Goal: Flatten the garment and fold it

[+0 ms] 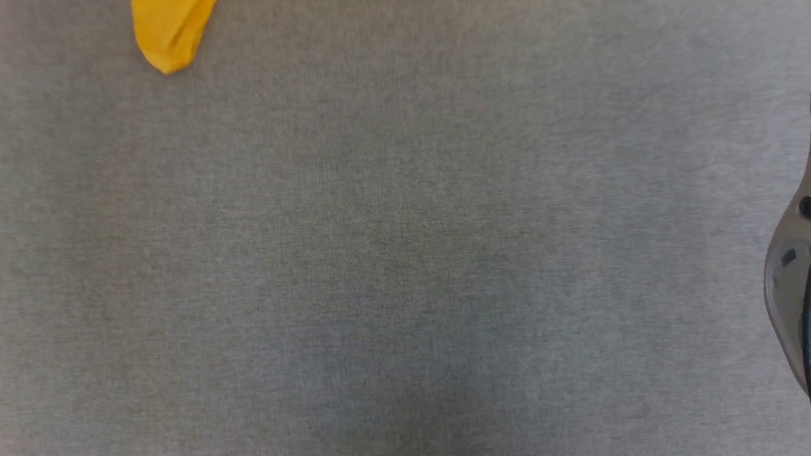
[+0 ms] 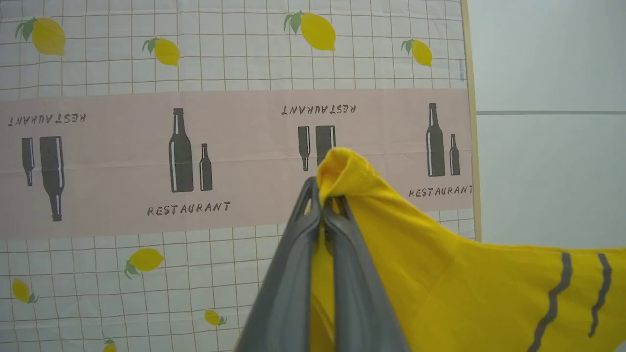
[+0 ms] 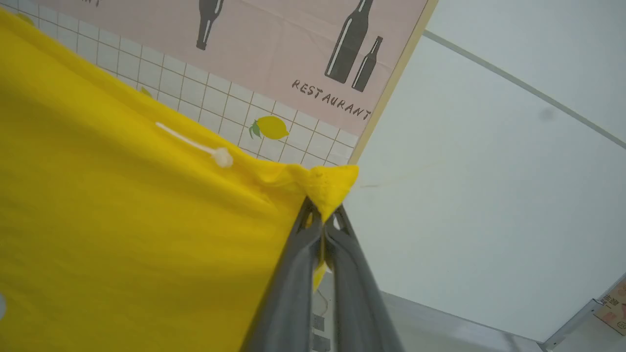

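1. The grey work surface (image 1: 405,253) spreads wide below. One tip of the garment (image 1: 170,35) dangles into the head view at the top left, on the robot's left side. Lowering from here could land the shirt off-centre or bunched, since most of it hangs above that camera's frame.
2. The garment (image 2: 464,293) is up in the air, spread between both arms in front of a lemon-and-bottle printed backdrop (image 2: 146,161). Pulling the arms wider could drag the cotton out of a grip. Bringing them closer would let it sag and crease before it lands.
3. The left gripper (image 2: 324,199) is closed tight on a bunched fold of yellow fabric that bulges over its fingertips. Such a bite may trap a double layer, so the shirt could lie down folded over itself.
4. The right gripper (image 3: 323,215) is clamped shut on a small corner, with little cloth past the tips. That thin hold looks likeliest to slip under a tug.
5. A white line ending in a dot is printed on the fabric near the right grip.
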Available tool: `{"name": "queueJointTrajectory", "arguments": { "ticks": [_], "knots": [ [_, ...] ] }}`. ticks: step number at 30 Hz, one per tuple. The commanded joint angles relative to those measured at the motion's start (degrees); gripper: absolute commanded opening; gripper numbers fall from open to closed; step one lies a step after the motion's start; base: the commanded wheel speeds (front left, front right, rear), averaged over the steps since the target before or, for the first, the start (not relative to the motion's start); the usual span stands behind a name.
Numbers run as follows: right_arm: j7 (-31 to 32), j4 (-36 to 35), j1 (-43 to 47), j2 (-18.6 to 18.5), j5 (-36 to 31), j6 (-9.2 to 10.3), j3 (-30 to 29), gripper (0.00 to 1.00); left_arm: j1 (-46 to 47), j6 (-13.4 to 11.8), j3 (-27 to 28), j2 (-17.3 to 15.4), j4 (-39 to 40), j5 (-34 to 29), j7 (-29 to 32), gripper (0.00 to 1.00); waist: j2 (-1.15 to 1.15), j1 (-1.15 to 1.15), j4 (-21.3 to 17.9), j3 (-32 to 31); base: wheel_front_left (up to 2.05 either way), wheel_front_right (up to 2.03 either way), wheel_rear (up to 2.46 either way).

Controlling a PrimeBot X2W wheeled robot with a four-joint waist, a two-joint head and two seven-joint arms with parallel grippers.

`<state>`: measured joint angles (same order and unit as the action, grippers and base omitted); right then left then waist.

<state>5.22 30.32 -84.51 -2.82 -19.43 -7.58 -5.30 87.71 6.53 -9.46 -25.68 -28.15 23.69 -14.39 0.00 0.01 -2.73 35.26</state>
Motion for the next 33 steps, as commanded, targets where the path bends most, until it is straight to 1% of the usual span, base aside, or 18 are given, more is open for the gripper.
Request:
{"name": "queueJointTrajectory", "arguments": {
  "ticks": [1, 6, 8, 10, 11, 14, 15, 19, 23, 24, 25, 28, 30, 33],
  "knots": [
    [-0.59, 0.23, 0.53, -0.06, -0.68, 0.09, -0.44, 0.00, 0.16, 0.39, 0.04, -0.93, -0.35, 0.39, -0.46, 0.00, 0.00, -0.01, 1.05, 3.91, 0.00, 0.00, 0.00],
    [-1.83, 0.72, 2.87, -0.06, -0.46, 0.09, -0.08, 0.00, -2.94, 0.86, 0.21, -1.80, -0.01, 3.77, -0.58, 0.00, 0.00, -0.01, 1.66, 3.77, 0.00, 0.00, 0.00],
    [-2.21, 0.57, 4.59, -0.06, 0.66, 0.09, 0.06, 0.00, -5.62, 0.91, -2.17, -2.98, 1.72, 6.45, -0.59, 0.00, 0.00, -0.01, 2.07, 2.84, 0.00, 0.00, 0.00],
    [-2.17, -0.36, 7.00, -0.06, 2.33, 0.09, 0.02, 0.00, -8.94, 0.93, -4.90, -5.04, 4.21, 10.70, -0.31, 0.00, 0.00, -0.01, 2.62, 1.61, 0.00, 0.00, 0.00],
    [-1.76, -1.29, 8.59, -0.06, 3.28, 0.09, -0.13, 0.00, -11.00, 0.93, -6.10, -6.64, 5.94, 13.39, 0.40, 0.00, 0.00, -0.01, 2.88, 0.96, 0.00, 0.00, 0.00],
    [0.03, -5.08, 14.19, -0.17, 5.91, 0.09, -0.50, 0.00, -17.08, 0.94, -7.65, -10.72, 10.68, 20.81, 2.84, 0.00, 0.00, -0.01, 3.52, -1.40, 0.00, 0.00, 0.00],
    [1.16, -6.97, 16.71, -0.71, 7.07, 0.09, -0.70, 0.00, -19.72, 0.94, -7.91, -12.17, 12.44, 23.40, 3.98, 0.00, 0.00, -0.01, 3.82, -2.41, 0.00, 0.00, 0.00],
    [6.12, -15.64, 27.12, -2.87, 12.63, 0.09, -1.31, 0.00, -29.96, 0.95, -8.05, -16.83, 19.15, 30.33, 6.93, 0.00, 0.00, -0.01, 4.72, -6.27, 0.00, 0.00, 0.00],
    [12.51, -26.46, 38.18, -4.35, 18.24, 0.09, -2.22, 0.00, -40.93, 0.65, -6.75, -20.59, 25.95, 34.96, 8.96, 0.00, 0.00, -0.01, 5.04, -9.51, 0.00, 0.00, 0.00],
    [13.81, -28.66, 40.43, -4.84, 19.43, 0.09, -2.62, 0.00, -43.49, 0.32, -6.47, -21.35, 27.53, 35.66, 9.17, 0.00, 0.00, -0.01, 5.10, -10.22, 0.00, 0.00, 0.00],
    [16.49, -33.64, 45.31, -5.41, 21.68, 0.09, -3.40, 0.00, -49.22, -0.72, -5.54, -23.02, 31.21, 37.22, 9.38, 0.00, 0.00, -0.01, 5.10, -11.57, 0.00, 0.00, 0.00],
    [20.05, -40.14, 52.65, -5.81, 24.86, 0.09, -5.20, 0.00, -58.26, -2.79, -3.57, -25.12, 36.15, 39.96, 9.15, 0.00, 0.00, -0.01, 5.18, -13.63, 0.00, 0.00, 0.00],
    [21.58, -43.23, 57.06, -5.93, 26.82, 0.09, -6.72, 0.00, -64.41, -3.85, -2.74, -26.20, 38.69, 41.63, 9.09, 0.00, 0.00, -0.01, 5.30, -15.00, 0.00, 0.00, 0.00],
    [22.99, -46.10, 63.34, -5.58, 29.89, 0.09, -8.96, 0.00, -73.32, -4.74, -2.72, -27.32, 41.38, 43.58, 9.23, 0.00, 0.00, -0.01, 5.70, -17.04, 0.00, 0.00, 0.00]
  ]
}}
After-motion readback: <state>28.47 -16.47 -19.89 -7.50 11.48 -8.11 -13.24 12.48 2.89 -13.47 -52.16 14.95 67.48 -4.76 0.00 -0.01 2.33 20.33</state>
